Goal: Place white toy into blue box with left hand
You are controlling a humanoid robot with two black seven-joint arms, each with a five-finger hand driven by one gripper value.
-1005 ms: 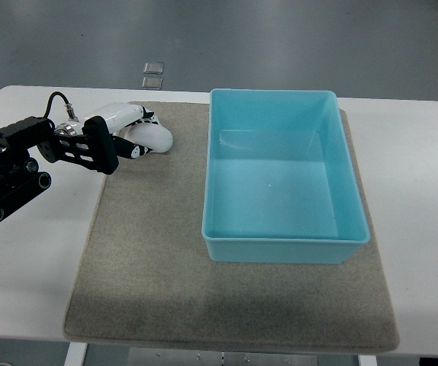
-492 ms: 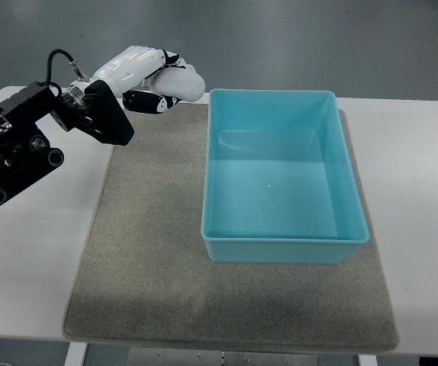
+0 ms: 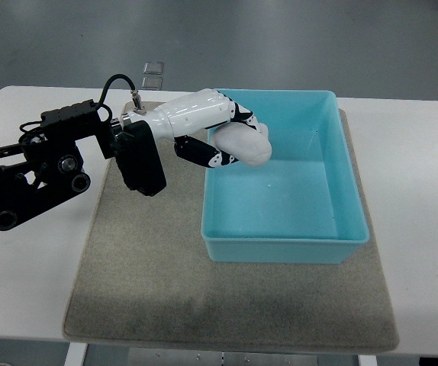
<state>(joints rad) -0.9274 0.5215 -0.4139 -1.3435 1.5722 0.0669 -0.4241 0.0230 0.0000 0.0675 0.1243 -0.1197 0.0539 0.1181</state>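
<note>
My left hand [image 3: 220, 137] reaches in from the left edge and hangs over the left rim of the blue box [image 3: 346, 164]. Its white and black fingers [image 3: 197, 153] are curled around the white toy [image 3: 245, 144], a smooth rounded lump. The toy is held in the air above the box's back-left part, clear of the floor of the box. The box is open-topped and rectangular, with nothing inside it. It stands on a grey mat [image 3: 144, 259]. My right hand is out of the picture.
The mat lies on a white table [image 3: 417, 191] whose rounded corner shows at the back left. The black forearm [image 3: 43, 164] crosses the table's left part. Grey floor lies beyond, with two small square plates [image 3: 152, 74] set in it.
The left hand has lifted the white toy off the mat's back left corner and carried it right, from beside the box to above its left side.
</note>
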